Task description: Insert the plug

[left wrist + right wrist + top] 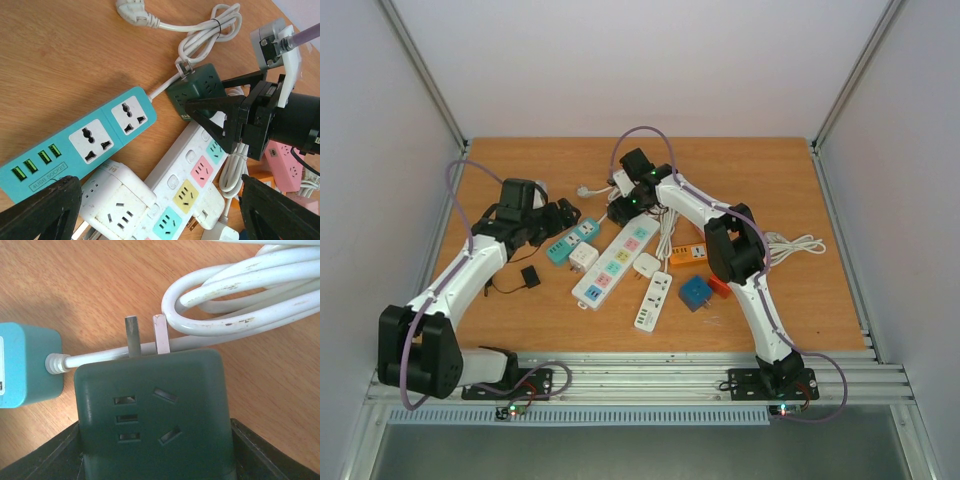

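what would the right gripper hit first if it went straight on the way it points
Probably the thin white cord from the teal power strip: the prongs of the green adapter in the right gripper overlap it. The coiled white cable lies just beyond; depth is unclear.

The teal power strip (82, 142) bears the printed label "4USB SOCKET" along its near edge.
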`<state>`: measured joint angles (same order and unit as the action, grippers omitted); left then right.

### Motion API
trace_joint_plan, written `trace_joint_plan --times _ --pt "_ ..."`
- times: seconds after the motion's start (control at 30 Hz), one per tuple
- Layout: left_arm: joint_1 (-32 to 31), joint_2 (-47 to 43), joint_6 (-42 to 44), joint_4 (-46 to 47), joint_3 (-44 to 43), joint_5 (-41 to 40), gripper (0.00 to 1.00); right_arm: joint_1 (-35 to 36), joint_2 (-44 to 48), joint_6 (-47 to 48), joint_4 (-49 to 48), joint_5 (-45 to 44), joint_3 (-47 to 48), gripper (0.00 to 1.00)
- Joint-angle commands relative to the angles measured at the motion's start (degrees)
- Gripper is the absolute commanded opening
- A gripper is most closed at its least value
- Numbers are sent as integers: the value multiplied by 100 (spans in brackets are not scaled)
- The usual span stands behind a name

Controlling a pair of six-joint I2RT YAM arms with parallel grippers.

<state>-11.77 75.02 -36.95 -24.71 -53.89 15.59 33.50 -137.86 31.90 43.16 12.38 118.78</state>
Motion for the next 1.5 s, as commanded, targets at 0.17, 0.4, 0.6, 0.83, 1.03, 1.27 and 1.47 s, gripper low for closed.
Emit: trace_joint_plan --times 0.17,0.4,0.6,0.83,1.03,1.27,1.47 --pt "-18 -516 319 495 87 223 95 28 860 -679 -214 668 -253 47" --pt "29 -805 438 414 65 679 99 -29 2063 -1687 -779 1817 -1309 47" --pt "52 -1293 675 117 1 897 99 -90 3145 -3080 -1565 2580 -2596 47" --pt "52 -1664 133 793 509 2027 99 -355 4323 -5693 -3918 3870 -4556 47" --pt "-31 -924 -1110 1951 571 2795 99 -517 4816 -6057 -4011 3994 -5128 47" --pt "-288 -679 -1674 2721 912 3016 96 -665 4848 -6755 -4708 4608 -5368 47" --pt "-725 -643 -2813 4428 1593 3185 92 -699 4919 -7287 -5230 4978 -5668 47"
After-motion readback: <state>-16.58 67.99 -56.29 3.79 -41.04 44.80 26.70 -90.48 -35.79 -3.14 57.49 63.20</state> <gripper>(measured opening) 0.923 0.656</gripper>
